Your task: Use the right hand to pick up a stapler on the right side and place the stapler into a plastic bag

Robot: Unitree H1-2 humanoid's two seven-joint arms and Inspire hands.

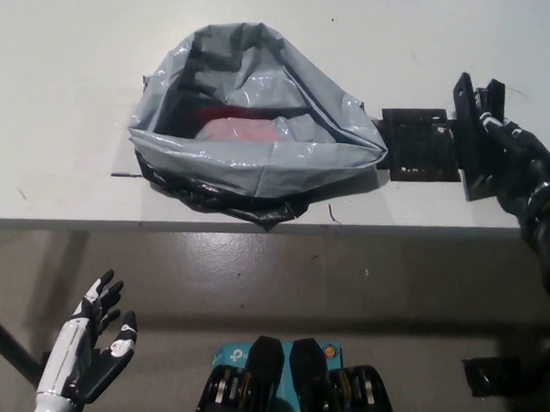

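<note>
Grey plastic bag point(259, 164), right hand point(501, 147) at stapler point(415, 144) alongside, left hand point(96, 340) low

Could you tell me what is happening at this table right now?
The robot's black right hand is at a black stapler at the white table, just right of an open grey plastic bag with something red inside. Whether it has gripped the stapler is unclear. The white left hand rests open below the table edge.

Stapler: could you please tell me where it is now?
Head view: the stapler is right of the plastic bag at the table, by the right hand; whether the hand has gripped it is unclear.
</note>
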